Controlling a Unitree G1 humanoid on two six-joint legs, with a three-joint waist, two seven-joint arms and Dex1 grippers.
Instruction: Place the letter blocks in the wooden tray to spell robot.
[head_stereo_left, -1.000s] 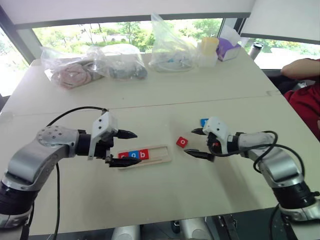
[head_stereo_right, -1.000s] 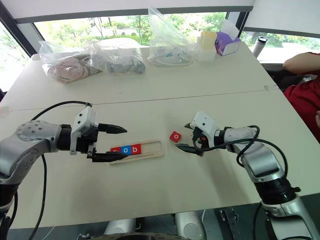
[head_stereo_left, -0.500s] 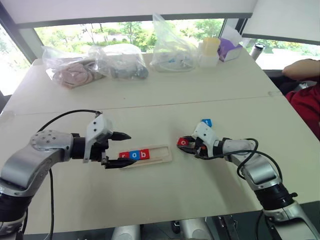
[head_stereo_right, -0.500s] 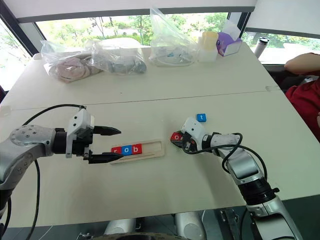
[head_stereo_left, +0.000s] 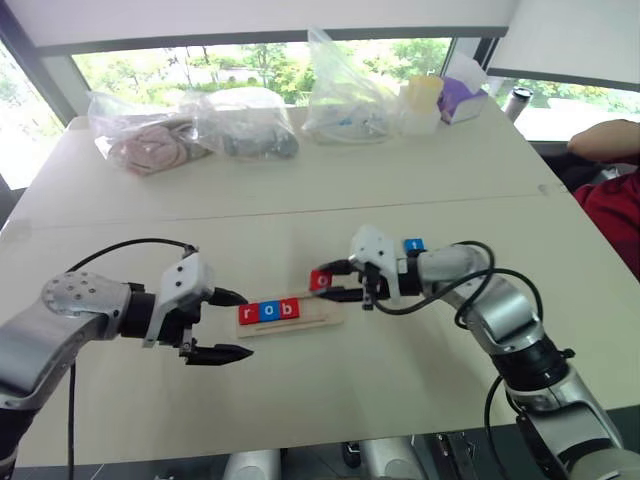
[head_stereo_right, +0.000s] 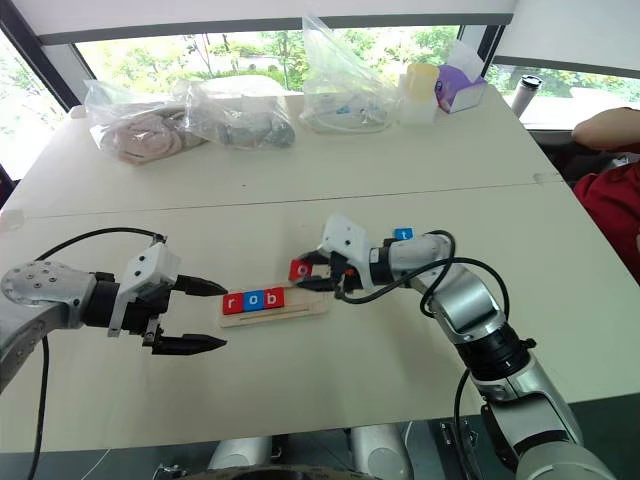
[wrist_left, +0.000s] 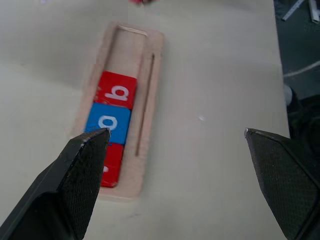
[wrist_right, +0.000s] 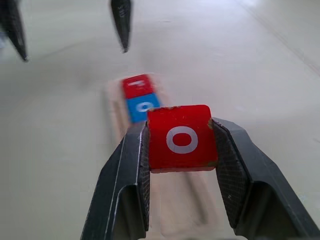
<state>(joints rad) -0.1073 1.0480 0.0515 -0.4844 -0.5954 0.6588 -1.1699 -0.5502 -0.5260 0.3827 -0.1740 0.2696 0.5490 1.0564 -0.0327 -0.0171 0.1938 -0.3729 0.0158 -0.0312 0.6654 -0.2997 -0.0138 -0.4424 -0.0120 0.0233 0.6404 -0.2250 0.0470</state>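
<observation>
You're working in what looks like an office or meeting room: two pale tables (head_stereo_left: 300, 180) pushed edge to edge beneath a long window (head_stereo_left: 250, 60) with roller blinds and trees outside. Against the window sit clear plastic bags (head_stereo_left: 190, 130), a tissue box (head_stereo_left: 458, 95) and a flask (head_stereo_left: 514, 101). A person's red sleeve (head_stereo_left: 612, 205) rests at the tables' right end.

- The right gripper (head_stereo_left: 338, 281), whose fingers stood apart beside the red o block (head_stereo_left: 321, 280) a second ago, closed on that block.
- It lifted the red o block off the table and carried it to the wooden tray (head_stereo_left: 322, 313), above the tray's empty end, just past the b.
- The left gripper (head_stereo_left: 226, 325), jaws wide, drew back from the wooden tray's r end, toward the table's near edge.
</observation>
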